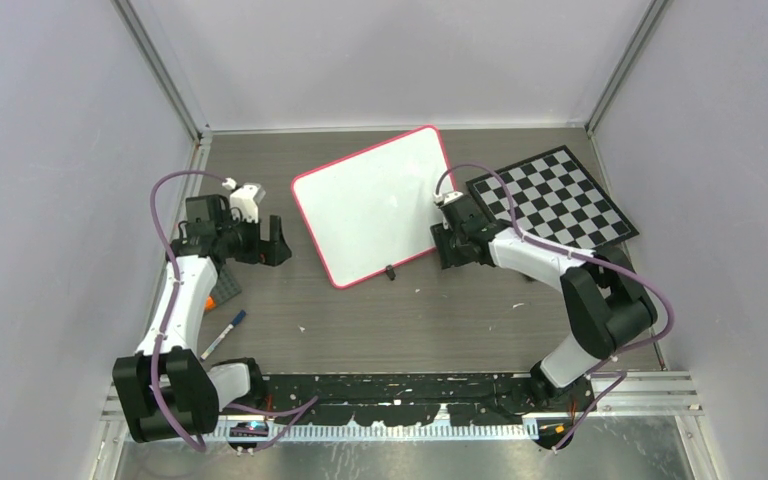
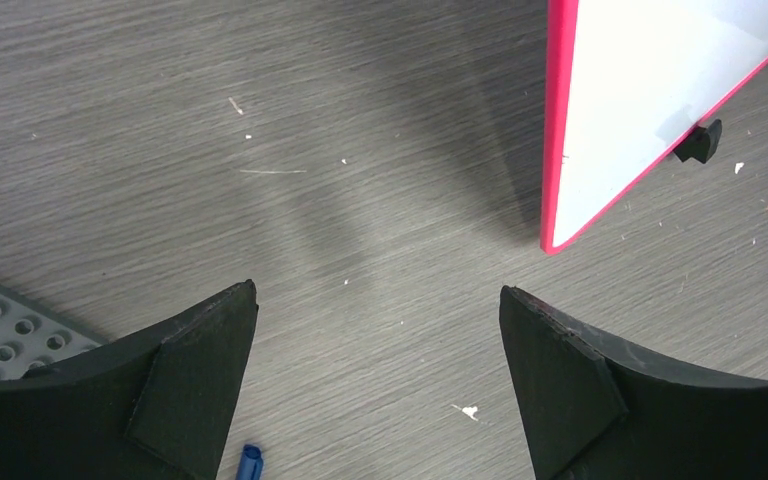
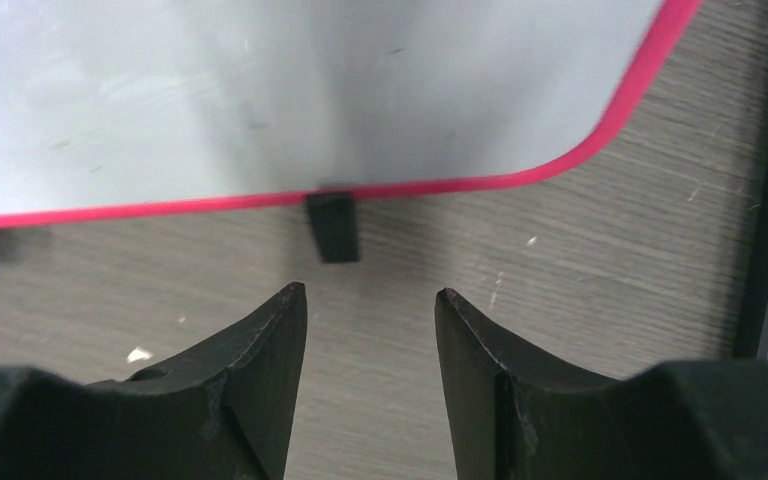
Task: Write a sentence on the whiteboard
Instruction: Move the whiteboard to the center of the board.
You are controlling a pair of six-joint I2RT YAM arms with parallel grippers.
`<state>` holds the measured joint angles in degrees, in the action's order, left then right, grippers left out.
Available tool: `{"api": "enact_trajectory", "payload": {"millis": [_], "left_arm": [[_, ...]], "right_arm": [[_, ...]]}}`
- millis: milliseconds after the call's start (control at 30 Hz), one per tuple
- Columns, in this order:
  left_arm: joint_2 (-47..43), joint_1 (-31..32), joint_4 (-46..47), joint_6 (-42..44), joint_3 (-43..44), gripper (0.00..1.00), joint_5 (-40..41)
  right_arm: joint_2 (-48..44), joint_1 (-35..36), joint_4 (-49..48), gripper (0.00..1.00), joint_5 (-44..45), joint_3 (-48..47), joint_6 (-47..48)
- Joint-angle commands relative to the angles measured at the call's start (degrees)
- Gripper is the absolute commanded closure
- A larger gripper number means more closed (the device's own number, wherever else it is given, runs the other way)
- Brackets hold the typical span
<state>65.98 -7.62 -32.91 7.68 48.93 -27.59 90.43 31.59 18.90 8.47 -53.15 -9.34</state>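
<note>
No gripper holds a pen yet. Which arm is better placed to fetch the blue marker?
Left, probably. The blue marker lies right beside the left arm, and the left gripper is open, empty and much nearer. The right gripper, also empty, sits at the opposite side of the whiteboard.

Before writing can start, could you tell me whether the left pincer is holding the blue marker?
No, the left pincer is open and empty, and the marker lies on the table.
</note>
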Motion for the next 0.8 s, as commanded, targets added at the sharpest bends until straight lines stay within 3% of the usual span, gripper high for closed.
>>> {"api": "enact_trajectory", "payload": {"millis": [0, 267, 567, 667, 767], "left_arm": [[-1.67, 0.14, 4.19, -0.73, 0.14, 0.07, -0.36], [-0.11, 0.16, 5.06, -2.86, -0.41, 0.07, -0.2], [3.01, 0.38, 5.18, -4.67, 0.38, 0.12, 5.26], [4.51, 1.98, 5.56, -3.92, 0.09, 0.16, 6.06], [6.89, 4.67, 6.88, -3.86, -0.04, 0.19, 8.14]], "right_arm": [[0.86, -3.27, -6.16, 0.45, -2.14, -2.08, 2.19], [0.94, -3.79, -10.71, 0.45, -7.55, -1.57, 5.47], [5.09, -3.76, -11.67, 0.46, -7.61, -4.1, 8.21], [6.19, -3.79, -11.49, 0.5, -7.67, -4.77, 8.71], [6.59, -3.8, -11.5, 0.64, -7.68, -5.02, 9.04]]}}
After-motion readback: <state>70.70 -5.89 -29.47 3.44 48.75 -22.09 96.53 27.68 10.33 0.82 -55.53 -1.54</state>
